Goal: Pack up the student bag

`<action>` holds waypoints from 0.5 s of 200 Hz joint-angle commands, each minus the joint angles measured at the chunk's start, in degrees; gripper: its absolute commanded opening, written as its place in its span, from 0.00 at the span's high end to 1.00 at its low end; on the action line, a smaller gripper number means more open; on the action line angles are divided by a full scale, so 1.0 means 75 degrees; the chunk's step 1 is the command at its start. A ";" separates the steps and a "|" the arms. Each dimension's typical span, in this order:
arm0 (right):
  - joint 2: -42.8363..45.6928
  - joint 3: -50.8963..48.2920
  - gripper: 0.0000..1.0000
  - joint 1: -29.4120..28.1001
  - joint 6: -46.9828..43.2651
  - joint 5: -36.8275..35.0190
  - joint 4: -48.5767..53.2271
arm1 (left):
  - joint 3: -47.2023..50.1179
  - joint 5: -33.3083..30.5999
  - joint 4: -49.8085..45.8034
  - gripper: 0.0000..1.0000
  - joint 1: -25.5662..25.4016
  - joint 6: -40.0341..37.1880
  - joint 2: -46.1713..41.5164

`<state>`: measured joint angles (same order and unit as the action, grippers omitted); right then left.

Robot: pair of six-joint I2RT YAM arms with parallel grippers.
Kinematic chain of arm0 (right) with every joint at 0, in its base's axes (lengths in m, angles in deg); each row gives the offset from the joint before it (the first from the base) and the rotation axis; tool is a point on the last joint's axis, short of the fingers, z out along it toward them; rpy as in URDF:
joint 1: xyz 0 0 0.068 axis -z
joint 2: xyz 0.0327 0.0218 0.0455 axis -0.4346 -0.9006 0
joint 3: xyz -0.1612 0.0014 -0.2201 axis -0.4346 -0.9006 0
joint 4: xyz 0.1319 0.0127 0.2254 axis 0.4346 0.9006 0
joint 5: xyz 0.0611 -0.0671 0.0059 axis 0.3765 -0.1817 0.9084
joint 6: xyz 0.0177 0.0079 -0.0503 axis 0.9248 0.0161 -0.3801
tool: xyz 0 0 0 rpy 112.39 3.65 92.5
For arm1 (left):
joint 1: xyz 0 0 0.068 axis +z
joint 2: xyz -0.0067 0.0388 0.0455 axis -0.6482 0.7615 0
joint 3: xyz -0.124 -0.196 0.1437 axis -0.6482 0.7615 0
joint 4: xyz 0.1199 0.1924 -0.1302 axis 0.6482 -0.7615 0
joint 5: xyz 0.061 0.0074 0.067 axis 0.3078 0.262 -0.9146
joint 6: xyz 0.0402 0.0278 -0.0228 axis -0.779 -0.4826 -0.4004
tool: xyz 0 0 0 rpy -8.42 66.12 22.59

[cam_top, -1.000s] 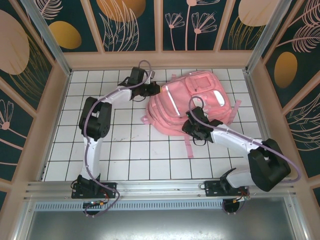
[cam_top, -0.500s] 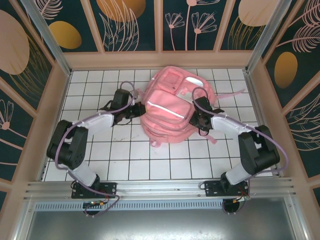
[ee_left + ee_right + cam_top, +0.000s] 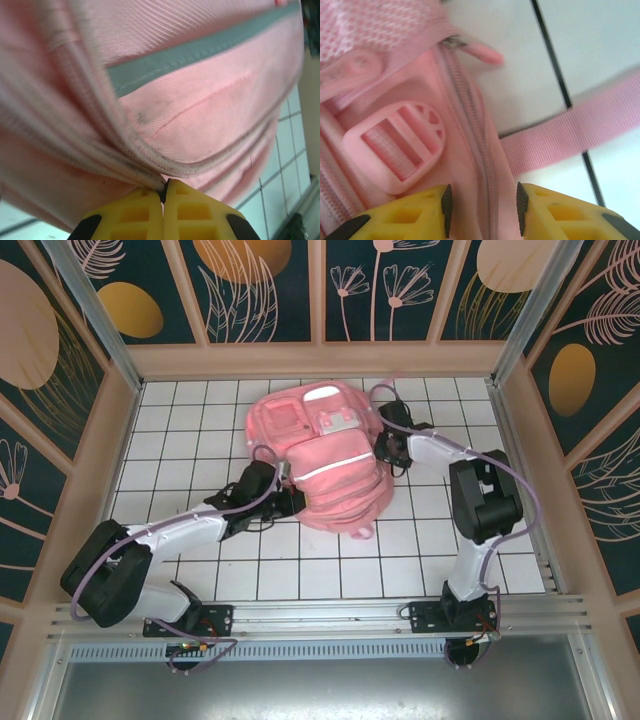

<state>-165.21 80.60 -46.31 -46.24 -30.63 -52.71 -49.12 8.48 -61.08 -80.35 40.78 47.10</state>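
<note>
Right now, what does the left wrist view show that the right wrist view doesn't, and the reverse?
Left wrist, not right wrist: the grey reflective stripe and the left gripper shut tight on a piped seam of the student bag. Right wrist, not left wrist: a pink plastic buckle, a loose strap lying over the white tiled table, and the right gripper part open around the zip. Shared: pink bag fabric, the table, yellow fingers.
</note>
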 commanded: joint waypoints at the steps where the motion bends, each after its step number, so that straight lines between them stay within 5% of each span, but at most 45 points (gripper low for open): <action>1: -0.0657 0.0988 0.58 -0.0285 -0.0573 0.1143 -0.0180 | -0.0277 0.1165 0.1201 1.00 -0.0662 0.0550 0.0554; 51: -0.1324 0.2650 0.58 -0.0119 -0.1071 0.1281 0.0506 | -0.1814 0.1042 0.2081 1.00 -0.1029 0.1849 0.2167; 100: -0.0249 0.2356 0.57 0.0386 -0.0809 0.0859 0.0662 | -0.3615 0.0771 0.2185 1.00 -0.1030 0.2373 0.3506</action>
<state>-173.61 100.36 -45.18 -52.40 -24.44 -51.16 -69.09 15.74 -50.37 -88.70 55.93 69.17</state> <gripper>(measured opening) 0.423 0.049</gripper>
